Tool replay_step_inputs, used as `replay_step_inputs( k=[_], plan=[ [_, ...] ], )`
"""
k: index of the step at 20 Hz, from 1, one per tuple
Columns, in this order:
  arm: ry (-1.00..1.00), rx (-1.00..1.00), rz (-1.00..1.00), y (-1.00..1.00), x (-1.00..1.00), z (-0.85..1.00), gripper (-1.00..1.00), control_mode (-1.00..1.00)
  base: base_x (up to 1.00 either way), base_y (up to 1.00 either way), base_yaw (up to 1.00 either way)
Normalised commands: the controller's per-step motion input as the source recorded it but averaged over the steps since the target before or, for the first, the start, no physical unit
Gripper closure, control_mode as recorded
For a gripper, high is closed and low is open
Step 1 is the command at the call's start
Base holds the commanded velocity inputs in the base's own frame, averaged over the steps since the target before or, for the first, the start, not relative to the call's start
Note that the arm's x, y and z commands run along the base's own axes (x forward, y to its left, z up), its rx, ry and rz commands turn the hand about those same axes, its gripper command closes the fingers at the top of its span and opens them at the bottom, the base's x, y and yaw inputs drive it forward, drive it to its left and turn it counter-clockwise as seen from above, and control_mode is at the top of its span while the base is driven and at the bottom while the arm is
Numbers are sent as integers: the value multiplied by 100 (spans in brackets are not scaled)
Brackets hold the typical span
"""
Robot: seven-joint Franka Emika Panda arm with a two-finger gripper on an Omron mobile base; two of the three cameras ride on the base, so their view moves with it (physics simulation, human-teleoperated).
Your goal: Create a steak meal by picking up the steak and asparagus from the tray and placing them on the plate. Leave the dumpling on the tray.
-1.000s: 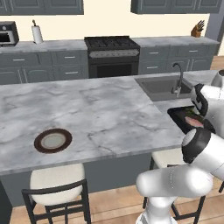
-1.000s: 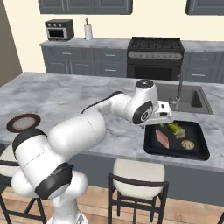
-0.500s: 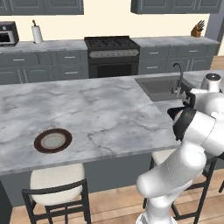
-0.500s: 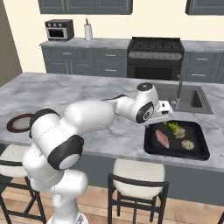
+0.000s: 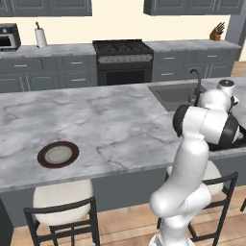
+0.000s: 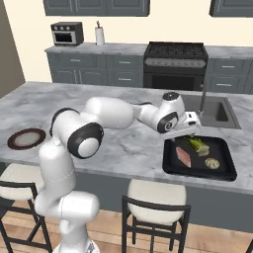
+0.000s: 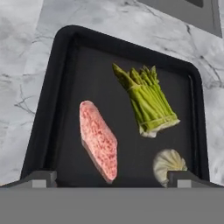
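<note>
We find the marble island counter (image 6: 123, 143) carrying every item of the task, with the black tray (image 7: 61, 87) near its right end beside the sink (image 6: 217, 111) and the plate (image 5: 58, 154) well apart at the far left end, bare, so no transfer is yet made. The arm is stretched across to the tray, and its gripper (image 6: 185, 134) hangs above the tray's near-left part with the jaws fully released and nothing between them, a stance we judge to be preparation for a first pick. On the tray the asparagus (image 7: 146, 101) lies towards the sink side, the steak (image 7: 99, 140) lies alongside it but apart, and the dumpling (image 7: 168, 164) sits at the stalks' cut ends; this spacing should allow either piece to be lifted without disturbing the dumpling
</note>
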Motion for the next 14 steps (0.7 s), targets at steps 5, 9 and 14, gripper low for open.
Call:
replay_step_inputs(
  k=[5, 9, 14],
  plan=[
    [5, 0, 8, -29, 39, -23, -100, -100, 0, 0, 0],
    [8, 0, 9, -19, 33, -29, -100, -100, 0, 0, 0],
    [3, 0, 7, -4, 38, -30, -100, -100, 0, 0, 0]
  ],
)
